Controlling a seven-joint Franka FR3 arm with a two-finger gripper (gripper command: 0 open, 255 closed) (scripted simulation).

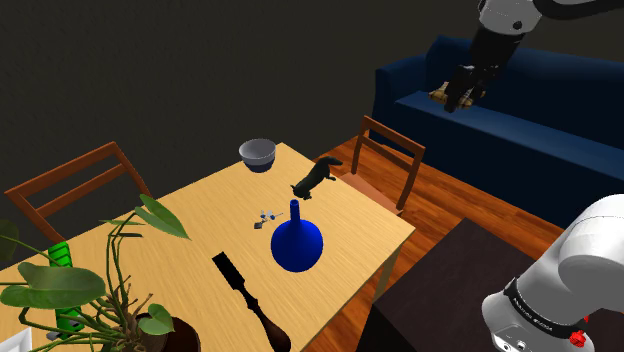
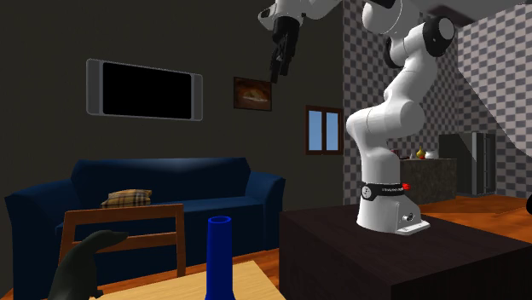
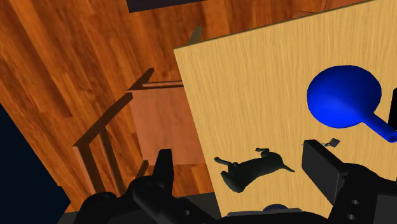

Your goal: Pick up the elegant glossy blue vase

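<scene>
Glossy bulbous vase (image 1: 297,247) w/ slim neck

The vase (image 1: 297,243) is smooth, saturated blue with a faint sheen. The surface (image 1: 200,215) shows pale wood grain; the floor (image 3: 63,63) is redder, polished wood planks. The bowl (image 1: 258,153) looks like smooth grey metal.
</scene>
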